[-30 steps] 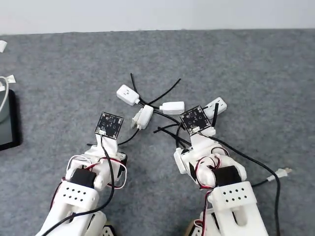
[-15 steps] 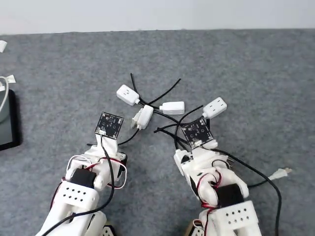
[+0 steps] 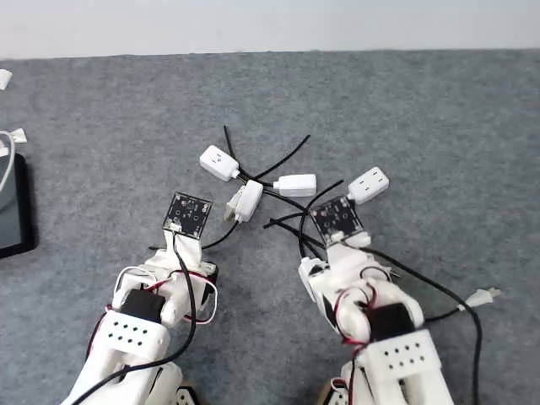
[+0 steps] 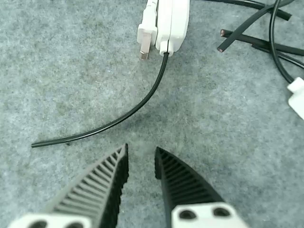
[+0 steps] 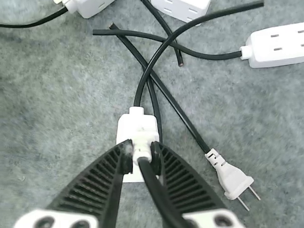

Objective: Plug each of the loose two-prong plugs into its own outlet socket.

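Grey fuzzy carpet (image 3: 439,110): my right pincer (image 5: 141,151) clamps one white plug (image 5: 141,144) seated in a boxy outlet block (image 5: 137,124). Four more blocks (image 3: 369,184) and two bare-pronged plugs (image 5: 232,179) lie around. My left pincer (image 4: 141,150) is narrowly parted, empty.

Tabletop (image 3: 439,110) is a speckled mid-grey, kinda felt-looking. Outlet sockets (image 3: 218,162) are all white, same for the loose plug (image 5: 235,180) and the gripped plug (image 5: 141,154) — cords (image 4: 142,102) are glossy black, cut ends coppery. Arms (image 3: 135,333) are white with red and black wiring. Left gripper (image 4: 141,154) and right gripper (image 5: 141,145) — black ridged jaws, white bases.
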Controlling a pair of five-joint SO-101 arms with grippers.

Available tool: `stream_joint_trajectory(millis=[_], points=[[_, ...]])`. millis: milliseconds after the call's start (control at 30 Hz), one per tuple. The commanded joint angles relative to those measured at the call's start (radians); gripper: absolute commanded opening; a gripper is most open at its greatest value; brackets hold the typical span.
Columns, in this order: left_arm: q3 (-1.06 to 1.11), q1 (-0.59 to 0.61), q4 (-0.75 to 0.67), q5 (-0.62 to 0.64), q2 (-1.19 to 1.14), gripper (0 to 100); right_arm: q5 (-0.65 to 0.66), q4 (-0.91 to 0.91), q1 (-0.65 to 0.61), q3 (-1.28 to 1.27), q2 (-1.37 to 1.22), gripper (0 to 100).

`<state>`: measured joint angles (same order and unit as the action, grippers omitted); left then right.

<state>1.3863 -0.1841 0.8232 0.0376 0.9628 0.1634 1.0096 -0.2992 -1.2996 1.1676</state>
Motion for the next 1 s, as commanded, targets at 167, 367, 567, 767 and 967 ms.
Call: stream_joint_trajectory(millis=[167, 367, 567, 767, 967], points=[[-0.010, 0.005, -0.028, 0.002, 0.015, 2, -0.028, -0.031, -0.007, 0.083, -0.251, 0.8], [-0.010, 0.003, -0.028, 0.002, 0.015, 2, -0.046, -0.015, -0.002, 0.115, -0.266, 0.8], [-0.010, 0.003, -0.028, 0.002, 0.015, 2, -0.052, -0.007, -0.007, 0.124, -0.268, 0.8], [-0.010, 0.003, -0.040, 0.002, 0.011, 2, -0.058, 0.010, -0.008, 0.155, -0.269, 0.8], [-0.007, 0.002, -0.044, 0.003, 0.006, 2, -0.058, 0.036, -0.044, 0.207, -0.318, 0.8]])
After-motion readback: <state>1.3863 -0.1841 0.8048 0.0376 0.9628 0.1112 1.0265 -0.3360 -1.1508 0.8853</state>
